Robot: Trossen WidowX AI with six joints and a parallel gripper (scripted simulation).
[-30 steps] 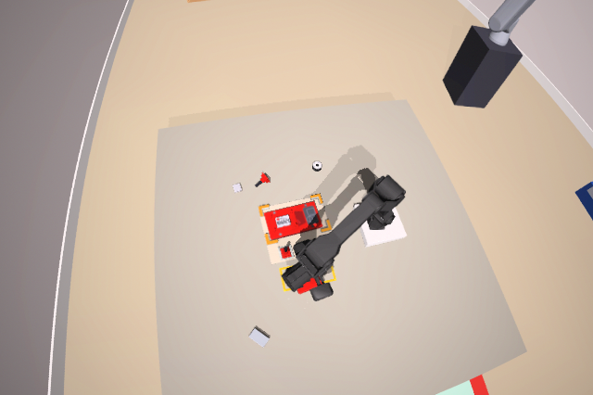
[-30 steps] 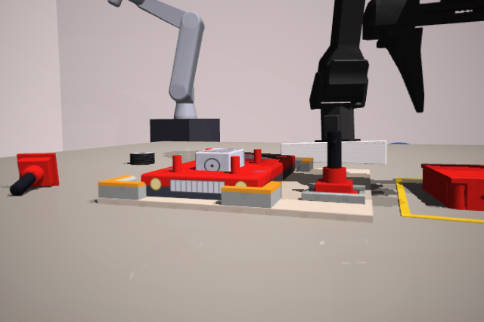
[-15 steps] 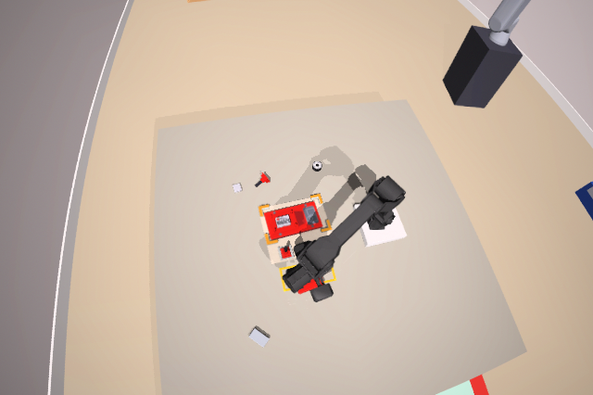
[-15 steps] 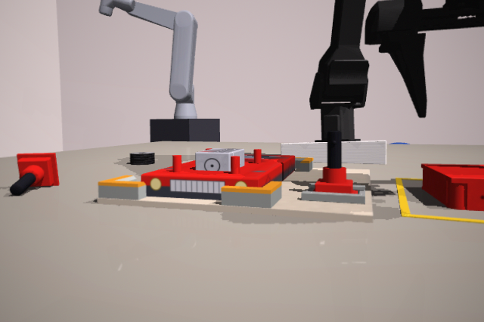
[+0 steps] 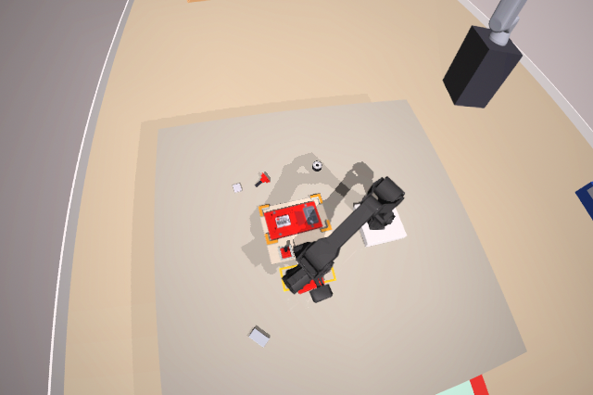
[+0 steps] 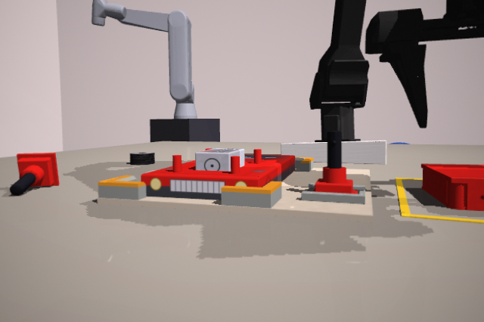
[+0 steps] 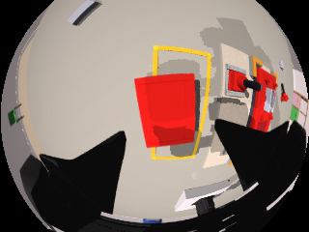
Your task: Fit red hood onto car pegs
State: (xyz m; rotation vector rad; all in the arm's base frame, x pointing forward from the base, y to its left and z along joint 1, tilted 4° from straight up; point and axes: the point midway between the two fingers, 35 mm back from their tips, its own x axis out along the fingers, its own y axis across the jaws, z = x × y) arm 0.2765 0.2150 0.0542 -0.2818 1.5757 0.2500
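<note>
The red hood lies roof up on the table, partly across the yellow outline. My gripper is open and empty above the hood; in the wrist view the hood shows ahead of and between the fingertips. In the exterior view one finger shows, well above the hood. The red chassis sits in the jig. The engine block is on its deck, with upright pegs around it. The hood's corner holes are not visible.
A black-handled red part stands upright in a holder between chassis and hood. A similar red part lies beyond the jig, near a wheel and a small white block. A grey block lies farther off.
</note>
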